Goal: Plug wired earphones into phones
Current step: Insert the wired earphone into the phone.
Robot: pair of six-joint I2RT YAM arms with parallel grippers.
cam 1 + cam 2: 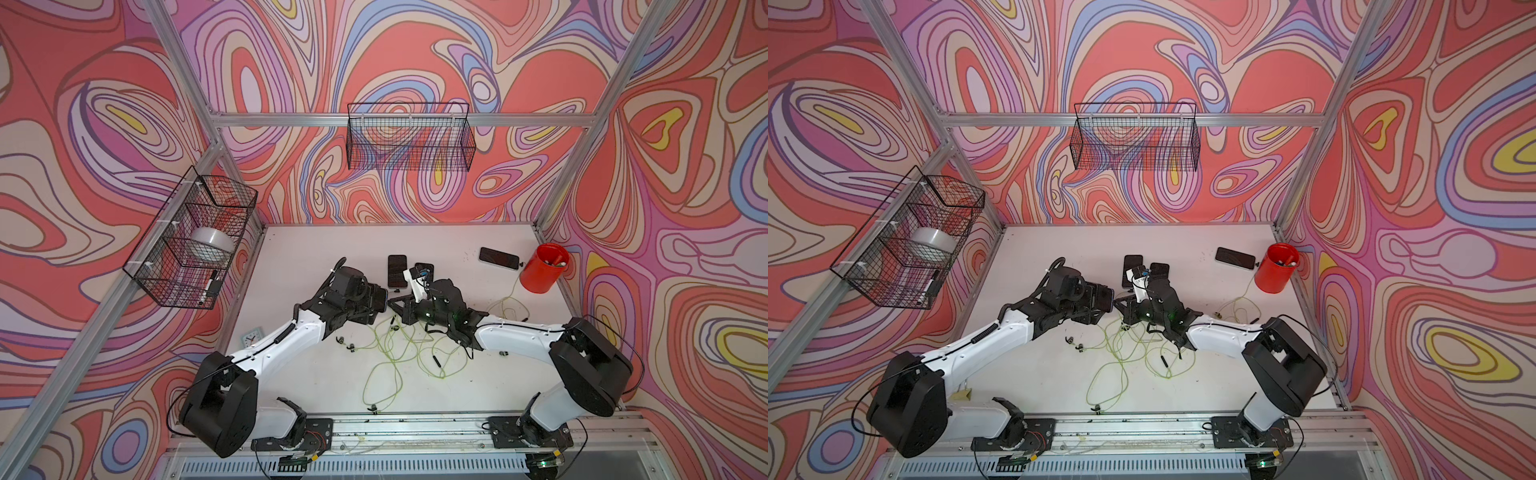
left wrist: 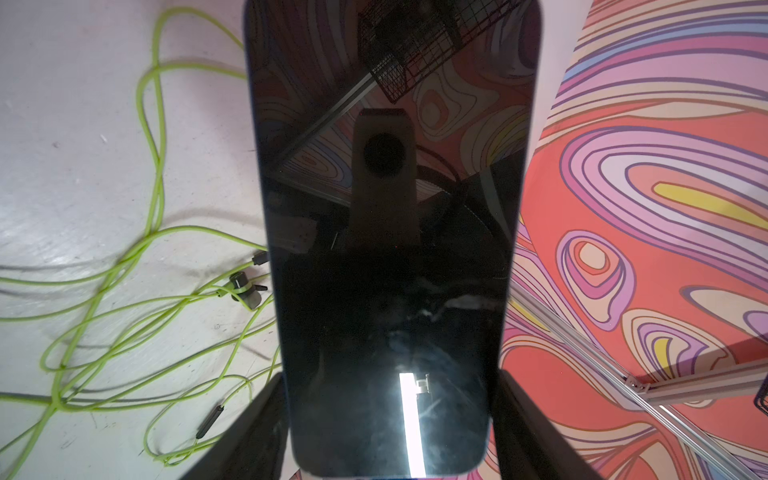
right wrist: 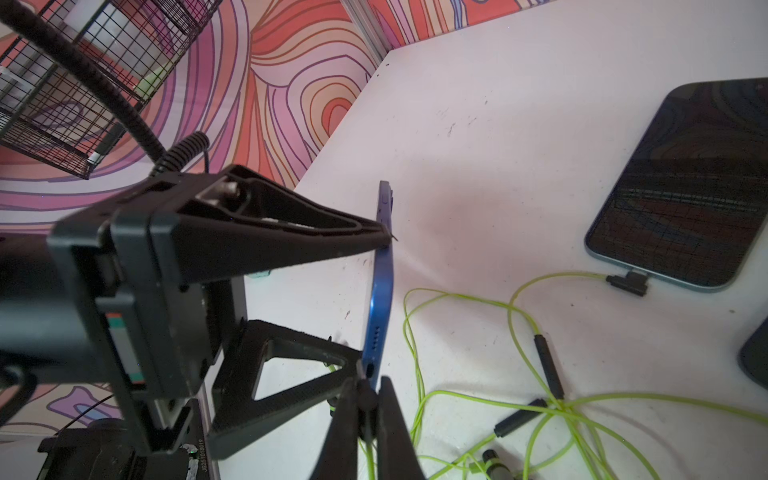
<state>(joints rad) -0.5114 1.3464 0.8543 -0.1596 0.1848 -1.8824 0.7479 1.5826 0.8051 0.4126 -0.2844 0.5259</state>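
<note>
Looks like the actual plugging-in step is being set up here. One of the phones [image 2: 382, 249] is being held clear of the table [image 1: 316, 257] by the left gripper [image 1: 380, 298]. Its jaws are being spread fairly wide and clamped across the phone's short width, so the long axis is being held crosswise to that gripper's fingers. In a top view, with 12 o'clock at the back wall, that's roughly toward 3 o'clock.

The right gripper [image 3: 368, 390] is being squeezed all but closed on a small dark plug [image 3: 366, 409] from the wired earphones [image 2: 158, 166]. The two grippers are being brought nose to nose, and from the right one the phone is lying at about 9 o'clock.

In the right wrist view a little oval port [image 3: 370, 368] is being shown on the phone's blue edge, just beside the plug tip. Whether they're touching can't be told.

Best guess is that the plug needs lining up with the phone's long axis and pushing toward 9 o'clock. The right arm is the nearer one for that, while the left just braces.

The slack cable is being left tangled on the table at about 6 o'clock. Another phone [image 1: 397, 270] is lying flat at 12 o'clock.
</note>
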